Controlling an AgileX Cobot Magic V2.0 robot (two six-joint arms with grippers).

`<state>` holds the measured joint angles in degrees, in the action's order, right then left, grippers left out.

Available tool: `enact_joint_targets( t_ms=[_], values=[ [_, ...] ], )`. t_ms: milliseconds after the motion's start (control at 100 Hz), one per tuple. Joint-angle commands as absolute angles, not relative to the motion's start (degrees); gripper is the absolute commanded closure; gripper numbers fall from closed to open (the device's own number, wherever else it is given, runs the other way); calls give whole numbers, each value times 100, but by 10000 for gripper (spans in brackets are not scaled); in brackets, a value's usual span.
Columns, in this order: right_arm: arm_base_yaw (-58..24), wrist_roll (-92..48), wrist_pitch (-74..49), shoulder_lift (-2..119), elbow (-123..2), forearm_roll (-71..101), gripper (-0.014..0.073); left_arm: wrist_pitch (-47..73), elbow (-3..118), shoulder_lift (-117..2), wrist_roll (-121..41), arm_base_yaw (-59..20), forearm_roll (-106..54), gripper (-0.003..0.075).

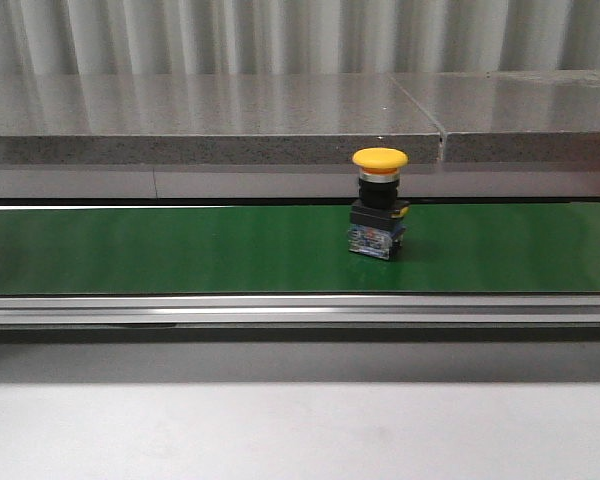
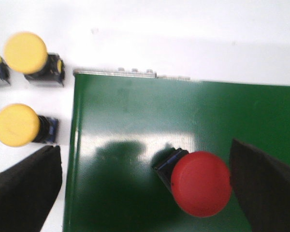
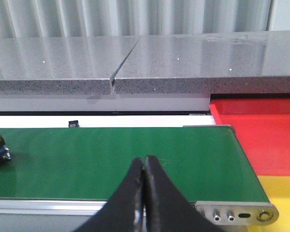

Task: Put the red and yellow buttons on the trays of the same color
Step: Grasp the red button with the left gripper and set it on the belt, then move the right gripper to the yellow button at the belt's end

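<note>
Yellow-capped button [image 1: 379,203] stands upright on green belt [image 1: 180,250].

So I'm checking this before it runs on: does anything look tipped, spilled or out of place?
Nothing stands out. The yellow button stands upright on the green belt, the red button sits between the open left gripper fingers, and the red tray looks intact.

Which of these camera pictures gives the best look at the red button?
The left wrist view. It looks straight down on the red button sitting on the green belt, between the open left tool's two dark fingers. The front view shows only a yellow button, and the right wrist view shows no red button.
</note>
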<state>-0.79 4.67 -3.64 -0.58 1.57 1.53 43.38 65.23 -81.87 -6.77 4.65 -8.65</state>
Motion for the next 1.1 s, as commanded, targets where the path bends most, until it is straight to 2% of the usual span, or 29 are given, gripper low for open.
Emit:
enact_joint_targets(
  t_ms=[0, 370, 550, 650, 710, 720, 730, 790, 800, 860, 870, 920, 930, 940, 1090],
  values=[
    [-81, 481, 232, -53, 164, 87, 661, 3837, 6551, -7461, -702, 425, -919, 62],
    [-81, 481, 206, -48, -134, 92, 661, 3347, 4965, -4885, -754, 425, -929, 62],
    [-81, 481, -465, -36, -671, 92, 661, 3020, 4044, -3647, -754, 425, -937, 92],
    [-81, 481, -962, 86, -1022, 92, 661, 2880, 3619, -3020, -754, 425, -942, 186],
    [-81, 481, -1217, 267, -1267, 92, 661, 2831, 3395, -2669, -754, 425, -942, 296],
    [-81, 481, -1275, 292, -1295, 92, 661, 2830, 3373, -2634, -754, 425, -942, 296],
    [-81, 481, -1306, 345, -1352, 92, 661, 2830, 3329, -2565, -754, 425, -942, 335],
    [-81, 481, -1590, 596, -1589, 99, 661, 2805, 3175, -2315, -754, 425, -942, 429],
    [-81, 481, -1628, 669, -1654, 106, 661, 2792, 3141, -2260, -754, 425, -942, 471],
    [-81, 481, -2009, 996, -1939, 200, 661, 2765, 3017, -2073, -754, 425, -942, 572],
    [-81, 481, -2062, 1089, -2020, 233, 661, 2752, 2992, -2037, -754, 425, -942, 614],
    [-81, 481, -2466, 1438, -2323, 350, 661, 2740, 2929, -1945, -754, 425, -942, 708],
    [-81, 481, -2587, 1491, -2370, 365, 661, 2740, 2928, -1929, -754, 425, -942, 708],
    [-81, 481, -2648, 1601, -2466, 397, 661, 2740, 2915, -1912, -754, 425, -942, 743],
    [-81, 481, -3890, 2754, -3498, 514, 661, 2740, 2893, -1899, -754, 425, -942, 740]
  ],
)
